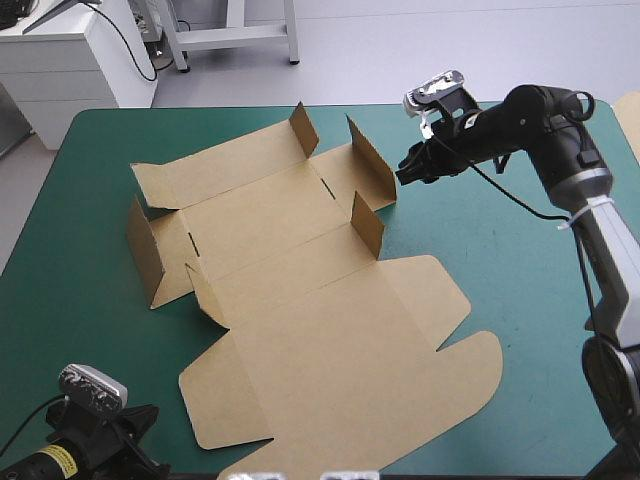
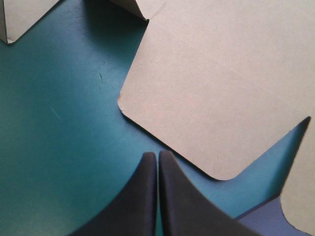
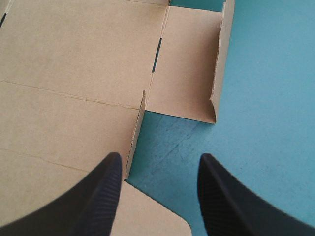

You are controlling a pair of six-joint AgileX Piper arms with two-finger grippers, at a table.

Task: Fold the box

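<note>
The brown box (image 1: 300,300) lies spread on the teal-green cover (image 1: 520,300) as a cut sheet, with several small flaps standing up at its far half. My right gripper (image 1: 404,171) hovers just right of the raised far-right flap (image 1: 370,158), apart from it. In the right wrist view that gripper (image 3: 158,164) is open over a bare notch of cover, between a short upright flap (image 3: 138,132) and the side panel (image 3: 189,64). My left gripper (image 1: 145,440) sits at the table's front left, shut and holding nothing. In its own view, the left gripper (image 2: 157,155) points at a rounded flap (image 2: 221,98) just ahead.
The sheet's big rounded lid flaps (image 1: 440,300) reach toward the table's front edge. Bare cover (image 1: 70,330) shows to the left of the box, and to its right. A pale tan edge (image 1: 630,120) shows at the table's far right edge.
</note>
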